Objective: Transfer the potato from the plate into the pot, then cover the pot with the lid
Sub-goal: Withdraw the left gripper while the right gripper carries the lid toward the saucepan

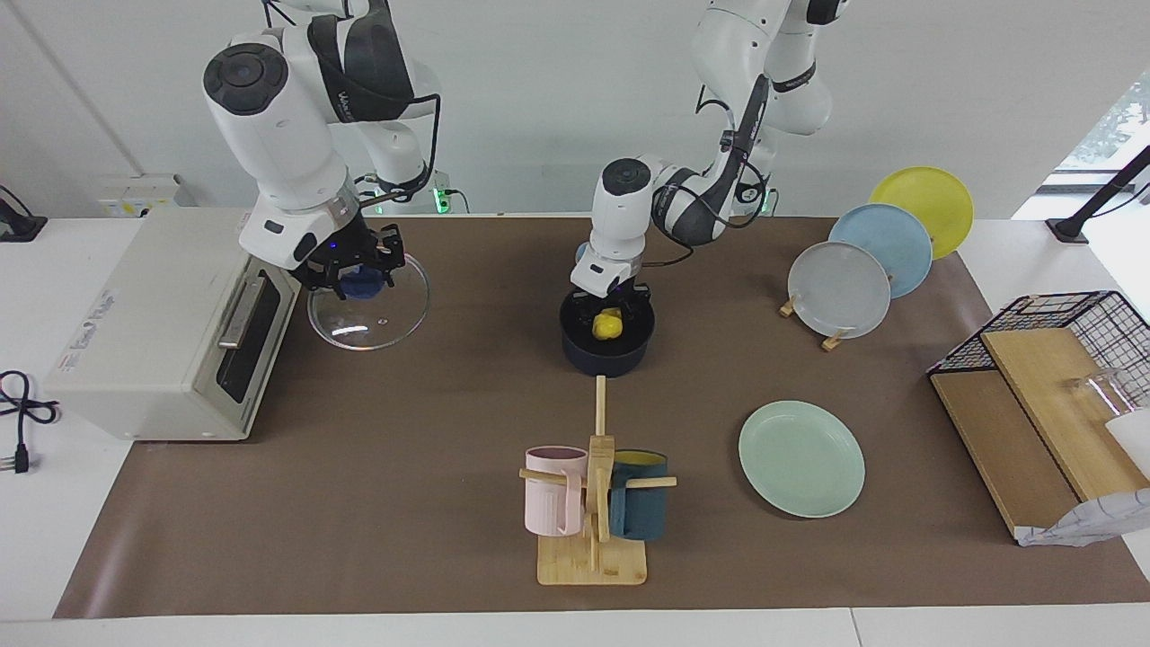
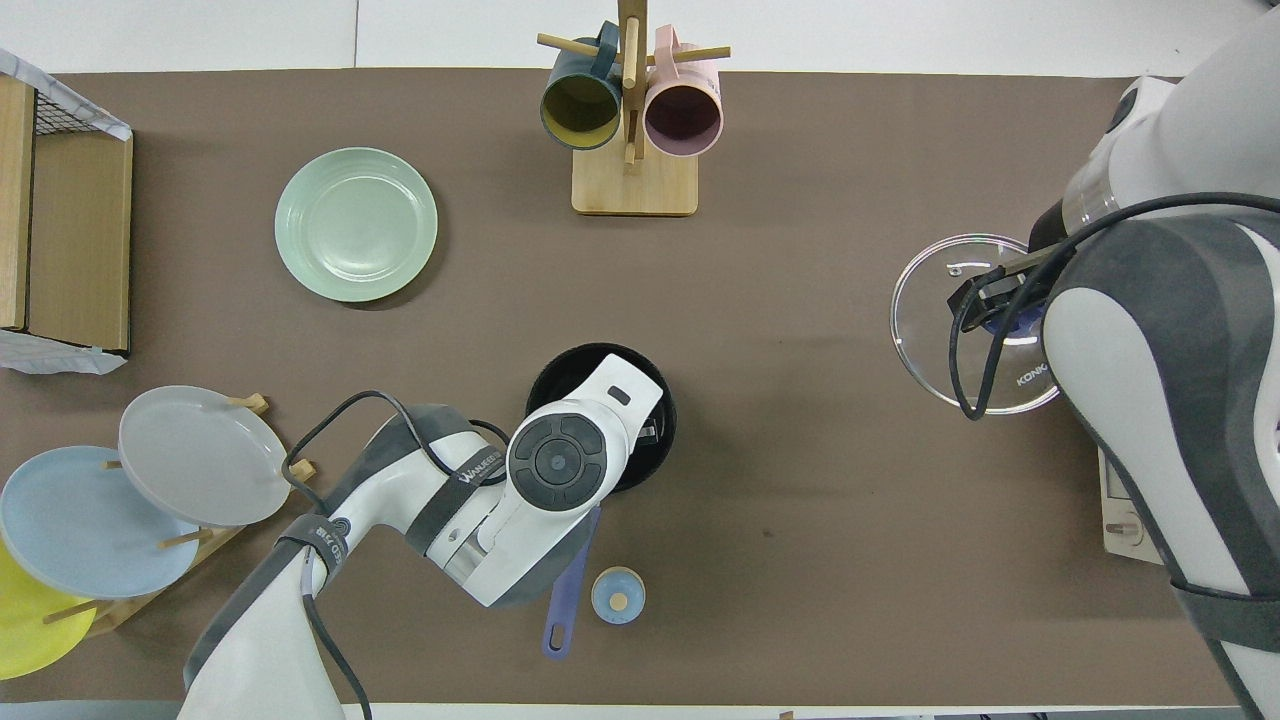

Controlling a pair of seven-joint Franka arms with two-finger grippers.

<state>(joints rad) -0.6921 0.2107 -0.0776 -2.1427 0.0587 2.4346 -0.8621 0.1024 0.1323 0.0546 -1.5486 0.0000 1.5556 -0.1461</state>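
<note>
Left gripper hanging down inside the pot, closed on the potato, the potato sitting low within the rim, not yet released. Right gripper closed on the blue knob of the glass lid, holding it just beside the toaster oven at the right arm's end of the tabletop. Lid lying well apart from the pot, toward the right arm's end. Pot's handle pointing toward the robots. Mint-green plate lying bare, farther from the robots than the pot. Lettering on both arms showing, not readable with confidence.
</note>
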